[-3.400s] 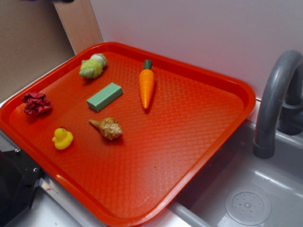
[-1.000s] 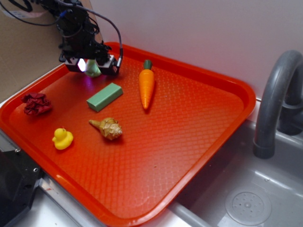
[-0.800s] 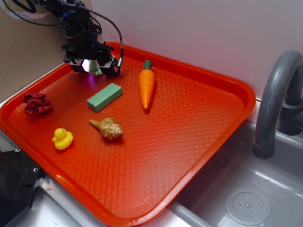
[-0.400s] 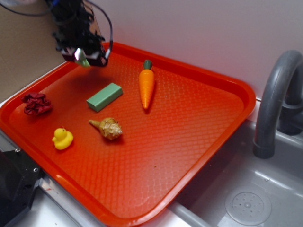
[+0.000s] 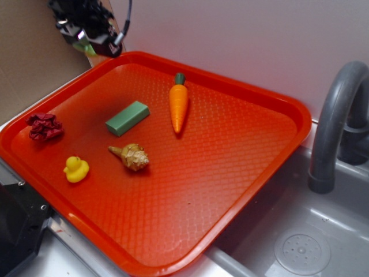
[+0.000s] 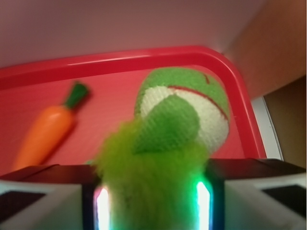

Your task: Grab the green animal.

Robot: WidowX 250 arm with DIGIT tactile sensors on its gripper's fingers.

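The green animal (image 6: 168,139), a fuzzy yellow-green plush with a whitish patch, hangs between my fingers in the wrist view, well above the red tray (image 6: 115,62). My gripper (image 6: 151,196) is shut on its furry lower end. In the exterior view the gripper (image 5: 92,41) is high at the top left, above the tray's far-left corner. Only a sliver of the green animal (image 5: 87,49) shows under it. The spot on the tray (image 5: 230,173) where the plush lay is bare.
On the tray lie a flat green block (image 5: 127,118), a carrot (image 5: 178,105), a beige shell-like toy (image 5: 131,156), a yellow duck (image 5: 76,168) and a crumpled red thing (image 5: 44,126). A grey faucet (image 5: 334,121) and sink (image 5: 300,242) are on the right.
The gripper came down on the green animal at the tray's far-left corner, shut on it, and has risen up and to the left with it.
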